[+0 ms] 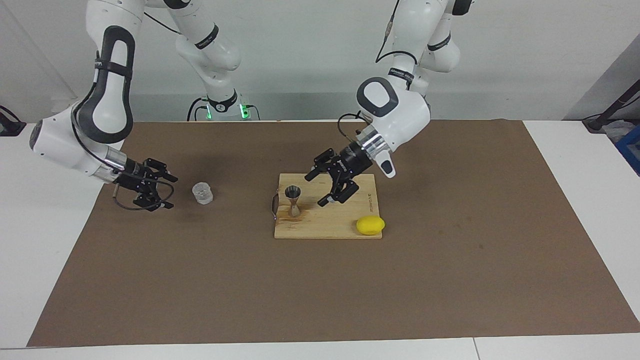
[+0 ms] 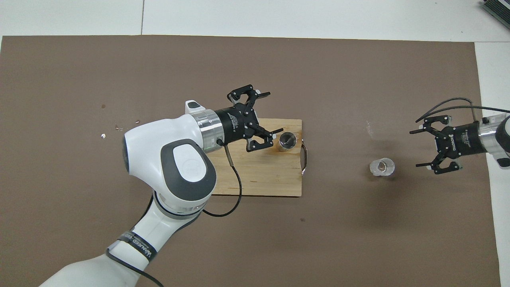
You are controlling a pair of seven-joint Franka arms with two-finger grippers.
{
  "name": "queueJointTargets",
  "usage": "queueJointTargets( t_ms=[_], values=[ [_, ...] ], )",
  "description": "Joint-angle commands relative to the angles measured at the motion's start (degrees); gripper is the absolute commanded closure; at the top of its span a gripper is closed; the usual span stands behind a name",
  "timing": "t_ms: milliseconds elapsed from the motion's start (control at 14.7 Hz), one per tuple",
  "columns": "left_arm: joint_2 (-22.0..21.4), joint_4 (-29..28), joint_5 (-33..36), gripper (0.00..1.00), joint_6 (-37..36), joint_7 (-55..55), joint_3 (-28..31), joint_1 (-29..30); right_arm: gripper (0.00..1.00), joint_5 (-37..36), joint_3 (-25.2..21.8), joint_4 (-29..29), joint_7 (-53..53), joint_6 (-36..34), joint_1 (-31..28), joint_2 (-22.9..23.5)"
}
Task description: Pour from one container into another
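The left pincer (image 1: 331,186), fingers spread and holding nothing, hangs over the wooden cutting board (image 1: 345,220) just beside the steel jigger (image 1: 293,200), which stands upright and free on the board's corner toward the right arm's end; a damp-looking stain shows on the wood at its foot. Toward that same end of the tabletop, the right pincer (image 1: 154,190) is low over the brown mat (image 1: 320,290), also released and empty, its open fingers turned toward the small clear glass cup (image 1: 202,193), which sits upright on the mat just beside it and well apart from the board. A yellow lemon (image 1: 370,225) rests at the board's corner farther from the robots, toward the left arm's end. Seen from overhead, the left pincer (image 2: 263,121) stands apart from the jigger (image 2: 287,141), and the right pincer (image 2: 429,146) is short of the cup (image 2: 382,167). By the look of things the jigger is placed and the cup is yet to be grasped: the step in hand appears to be the right arm's reach for the cup. The next move calls for bracketing the thick wall squarely, closing firmly, lifting level, carrying it over the jigger's narrow mouth and tipping slowly, since the target is small and easily toppled
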Motion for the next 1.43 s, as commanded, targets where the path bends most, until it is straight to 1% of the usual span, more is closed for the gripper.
queueJointTargets(
  t_ms=[0,136,272,341,409,545,681,817,885,1022,1158,1226,1294,1362],
  values=[
    [-3.6,-1.4,9.0,0.0,-0.1,-0.5,-0.4,5.0,0.0,3.7,0.6,-1.1,-6.0,1.1,-2.5,3.6],
    [-5.6,-2.7,14.1,0.0,0.0,-0.5,-0.4,7.9,0.0,5.3,0.6,-1.1,-9.2,1.3,-3.2,6.2],
    [-7.6,-4.0,19.4,0.0,-0.7,-0.9,-0.4,11.8,0.0,6.7,0.6,-1.5,-9.9,1.3,-3.0,6.6],
    [-9.2,-5.7,22.5,0.0,-2.0,-0.9,-0.3,13.4,0.0,7.5,0.6,-2.6,-10.2,1.4,-2.5,6.4],
    [-10.5,-7.0,29.2,0.0,-3.9,-0.8,-0.4,15.3,0.0,8.5,0.7,-4.2,-10.4,2.0,-2.1,5.9],
    [-11.2,-6.5,45.6,0.0,-10.0,-0.4,-0.4,17.8,0.0,9.8,0.7,-7.3,-12.4,2.9,-2.0,5.1],
    [-11.7,-6.3,59.8,0.0,-14.1,0.3,-0.4,19.4,0.0,10.2,0.7,-8.2,-13.2,2.9,-2.0,4.6],
    [-12.2,-6.1,69.7,0.0,-19.9,3.1,-0.5,20.1,0.0,11.3,0.9,-9.1,-13.2,2.9,-1.6,4.4],
    [-12.6,-5.8,72.3,0.0,-22.5,6.7,-0.5,20.5,0.0,11.8,0.9,-9.1,-13.3,2.8,-1.2,4.3],
    [-12.8,-5.1,73.2,0.0,-27.1,14.1,-0.3,21.1,0.03,11.9,0.8,-9.1,-13.4,2.7,-1.1,4.3],
    [-13.3,-4.8,74.2,0.0,-29.9,25.3,-0.3,22.4,0.14,11.9,0.9,-9.1,-13.8,2.6,-1.1,4.3],
    [-13.5,-4.8,75.0,0.0,-31.1,31.4,-0.3,23.3,0.26,11.9,0.9,-9.1,-14.6,2.4,-1.0,4.3],
    [-13.7,-4.6,76.0,0.0,-32.5,38.2,-0.3,24.1,0.35,11.9,0.9,-9.1,-14.7,2.4,-0.6,4.3],
    [-14.1,-4.0,76.3,0.0,-34.3,44.3,-0.3,24.6,0.47,11.9,0.9,-9.1,-14.7,2.3,-0.6,4.3]
  ],
)
